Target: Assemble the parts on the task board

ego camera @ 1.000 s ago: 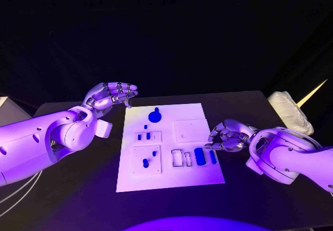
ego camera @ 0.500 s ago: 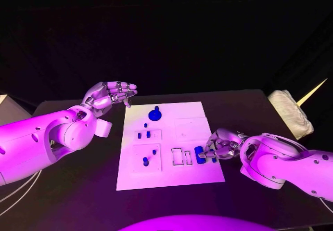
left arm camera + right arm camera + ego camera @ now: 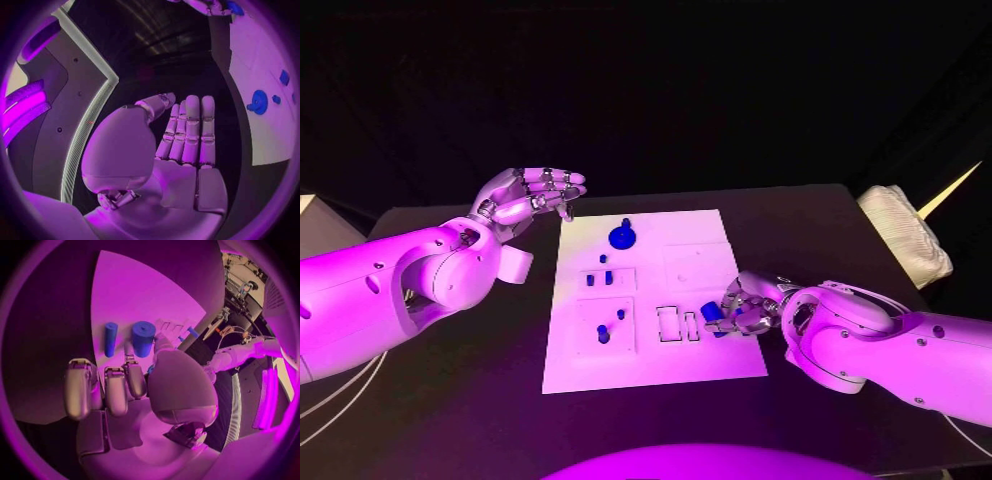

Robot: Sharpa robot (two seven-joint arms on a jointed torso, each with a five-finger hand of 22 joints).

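my right hand point(image 3: 750, 305): fingers curled over the thick blue cylinder point(image 3: 143, 338) at the task board's point(image 3: 646, 372) near right, grip unconfirmed | looks light, stiff, slick; take it across its round sides | my left hand point(image 3: 528, 197): loosely curled, holding nothing, beyond the far-left corner

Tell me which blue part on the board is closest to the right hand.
The thick blue cylinder at the task board's right edge, right at the right hand fingertips; the thinner blue bar lies just right of it.

smooth white arms point(image 3: 387, 285) end in silver jointed hands point(image 3: 527, 200).
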